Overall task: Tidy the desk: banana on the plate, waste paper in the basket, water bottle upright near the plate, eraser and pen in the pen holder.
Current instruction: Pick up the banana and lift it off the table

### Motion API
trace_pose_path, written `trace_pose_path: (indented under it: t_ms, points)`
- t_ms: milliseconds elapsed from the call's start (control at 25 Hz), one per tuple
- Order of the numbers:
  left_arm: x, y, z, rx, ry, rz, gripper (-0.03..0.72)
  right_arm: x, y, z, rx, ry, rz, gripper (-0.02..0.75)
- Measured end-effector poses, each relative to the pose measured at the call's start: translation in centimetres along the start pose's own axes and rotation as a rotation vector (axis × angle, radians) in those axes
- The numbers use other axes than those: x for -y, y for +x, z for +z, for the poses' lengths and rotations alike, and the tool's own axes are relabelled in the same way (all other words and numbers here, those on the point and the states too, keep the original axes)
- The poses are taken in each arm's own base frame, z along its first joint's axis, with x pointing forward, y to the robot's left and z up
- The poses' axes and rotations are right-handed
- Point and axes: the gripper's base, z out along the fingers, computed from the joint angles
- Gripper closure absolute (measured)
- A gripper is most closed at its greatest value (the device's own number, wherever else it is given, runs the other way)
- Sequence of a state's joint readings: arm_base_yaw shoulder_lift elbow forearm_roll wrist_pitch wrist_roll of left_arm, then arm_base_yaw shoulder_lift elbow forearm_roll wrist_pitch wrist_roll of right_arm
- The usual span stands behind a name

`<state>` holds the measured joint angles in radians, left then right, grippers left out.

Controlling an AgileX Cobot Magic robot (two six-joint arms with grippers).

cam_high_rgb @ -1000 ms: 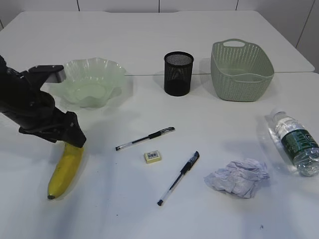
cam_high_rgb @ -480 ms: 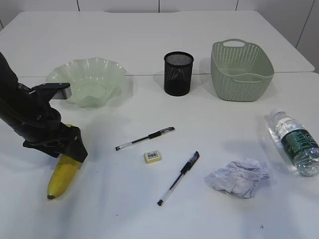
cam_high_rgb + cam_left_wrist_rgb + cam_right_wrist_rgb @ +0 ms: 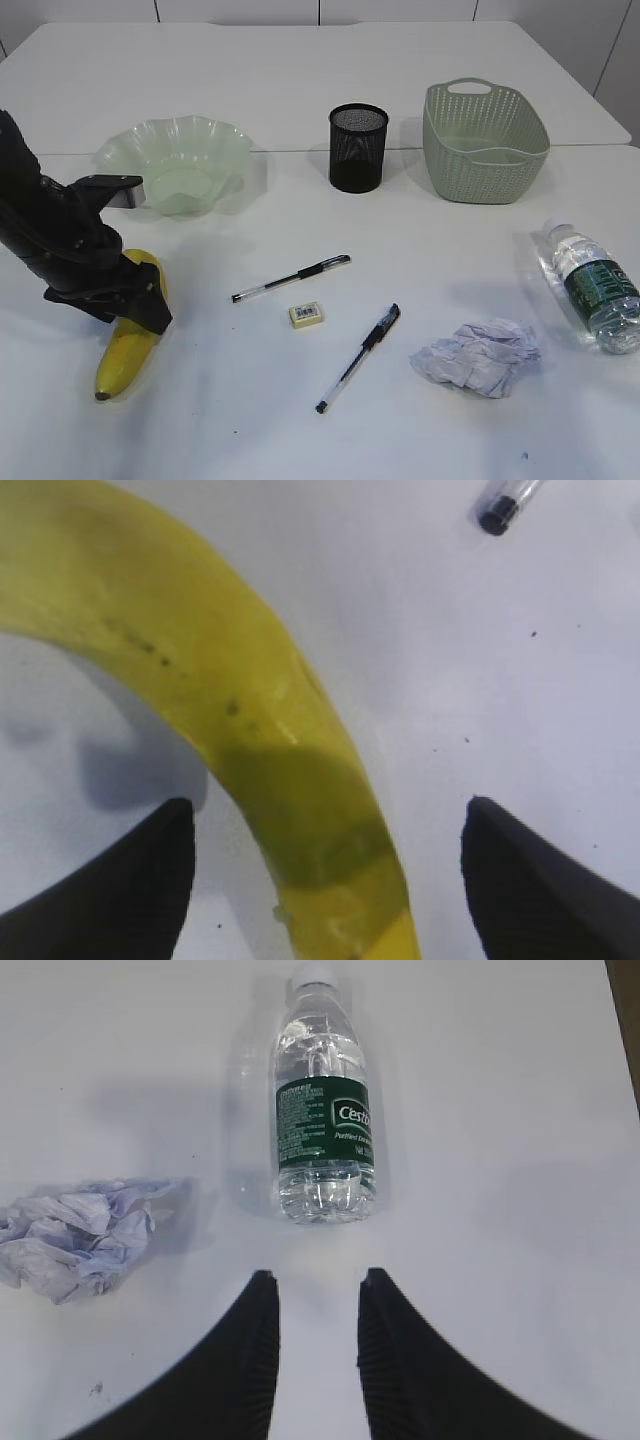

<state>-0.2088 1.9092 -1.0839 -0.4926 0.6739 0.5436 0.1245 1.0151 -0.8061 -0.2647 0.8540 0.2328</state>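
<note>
The smooth white counter (image 3: 300, 90) carries a woven-look sage basket (image 3: 485, 128) at 1 o'clock and a ruffled glass plate (image 3: 180, 160) at 10. The curved yellow banana (image 3: 130, 345) lies at 8 between the left gripper's (image 3: 325, 840) wide-apart jaws, untouched. Right gripper (image 3: 318, 1282) jaws narrowly apart, empty, near the lying clear water bottle (image 3: 322, 1110).

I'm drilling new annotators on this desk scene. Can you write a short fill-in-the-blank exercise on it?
1. The open left hand straddles the ____.
2. The water bottle lies on its ____.
3. The eraser lies between two ____.
4. The pen holder stands between the plate and the ____.

Missing words: banana; side; pens; basket
</note>
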Motion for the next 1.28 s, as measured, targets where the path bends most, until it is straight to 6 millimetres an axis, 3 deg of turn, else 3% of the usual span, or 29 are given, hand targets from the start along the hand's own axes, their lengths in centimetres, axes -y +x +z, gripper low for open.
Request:
trace_pose_path:
  t_ms: [520,680,920,1280]
  points:
    - [-0.4,0.3,1.3,-0.041,0.000,-0.008,0.119,0.0,0.0,0.0,0.000,0.000,0.000,0.524]
    - [-0.4,0.3,1.3,-0.041,0.000,-0.009,0.208,0.0,0.0,0.0,0.000,0.000,0.000,0.524]
    - [-0.4,0.4,1.3,-0.053,0.001,-0.003,0.401,0.0,0.0,0.0,0.000,0.000,0.000,0.524]
    - [-0.4,0.5,1.2,-0.071,0.003,0.011,0.465,0.0,0.0,0.0,0.000,0.000,0.000,0.524]
